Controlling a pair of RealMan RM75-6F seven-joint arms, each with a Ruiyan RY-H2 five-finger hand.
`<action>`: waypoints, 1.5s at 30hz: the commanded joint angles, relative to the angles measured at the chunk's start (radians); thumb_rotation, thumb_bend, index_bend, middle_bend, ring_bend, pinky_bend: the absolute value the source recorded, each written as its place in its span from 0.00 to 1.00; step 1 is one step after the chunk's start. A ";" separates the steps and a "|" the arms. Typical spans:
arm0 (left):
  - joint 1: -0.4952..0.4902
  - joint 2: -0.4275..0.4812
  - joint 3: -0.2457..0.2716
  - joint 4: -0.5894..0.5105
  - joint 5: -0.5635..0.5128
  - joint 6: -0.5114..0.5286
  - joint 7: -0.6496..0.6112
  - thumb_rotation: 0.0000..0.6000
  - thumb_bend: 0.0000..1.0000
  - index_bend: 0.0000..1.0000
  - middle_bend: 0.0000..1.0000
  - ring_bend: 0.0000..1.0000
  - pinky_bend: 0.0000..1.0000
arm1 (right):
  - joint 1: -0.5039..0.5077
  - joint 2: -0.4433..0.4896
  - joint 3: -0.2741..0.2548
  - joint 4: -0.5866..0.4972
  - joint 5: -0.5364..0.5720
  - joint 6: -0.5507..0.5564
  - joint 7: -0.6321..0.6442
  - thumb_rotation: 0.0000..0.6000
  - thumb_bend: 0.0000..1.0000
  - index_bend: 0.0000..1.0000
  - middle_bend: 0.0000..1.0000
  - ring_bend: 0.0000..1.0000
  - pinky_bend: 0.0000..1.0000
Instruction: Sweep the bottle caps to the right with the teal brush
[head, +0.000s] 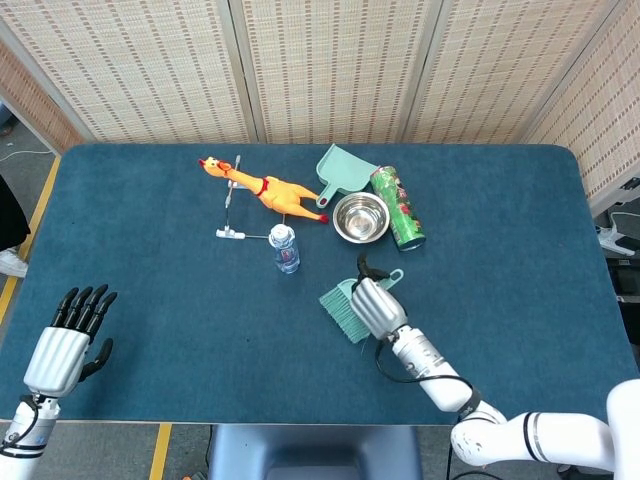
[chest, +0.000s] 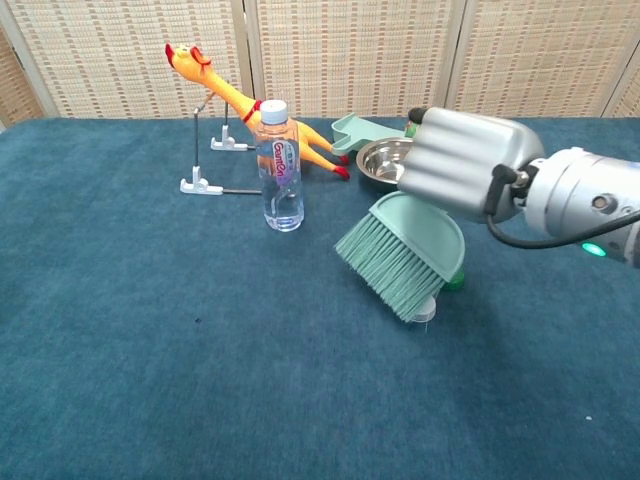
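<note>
Two small plastic bottle caps peek out from under the teal brush (chest: 407, 248), a white one (chest: 424, 311) at the bristle tips and a green one (chest: 456, 281) behind the brush head. The right hand (chest: 462, 163) grips the brush handle, fingers wrapped around it, bristles angled down and leftward near the table's middle. Open blue cloth table (head: 520, 250) stretches rightward to the far edge. Behind stand a clear water bottle (chest: 281, 166) and a steel bowl (head: 360, 217). The left hand (head: 66, 343) rests with fingers spread and holds nothing, at the near left edge.
</note>
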 joint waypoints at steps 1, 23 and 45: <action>0.001 0.001 -0.001 -0.001 0.000 0.001 -0.001 1.00 0.46 0.00 0.00 0.00 0.05 | 0.070 -0.037 -0.038 -0.052 0.098 0.037 -0.121 1.00 0.33 0.96 0.77 0.52 0.18; -0.005 0.004 -0.003 -0.012 -0.004 -0.014 0.011 1.00 0.46 0.00 0.00 0.00 0.05 | 0.182 -0.082 -0.157 0.024 0.258 0.191 -0.265 1.00 0.33 0.96 0.77 0.52 0.18; -0.014 -0.006 -0.004 -0.008 -0.015 -0.043 0.029 1.00 0.46 0.00 0.00 0.00 0.05 | 0.193 -0.044 -0.253 0.126 0.369 0.237 -0.232 1.00 0.33 0.96 0.78 0.52 0.18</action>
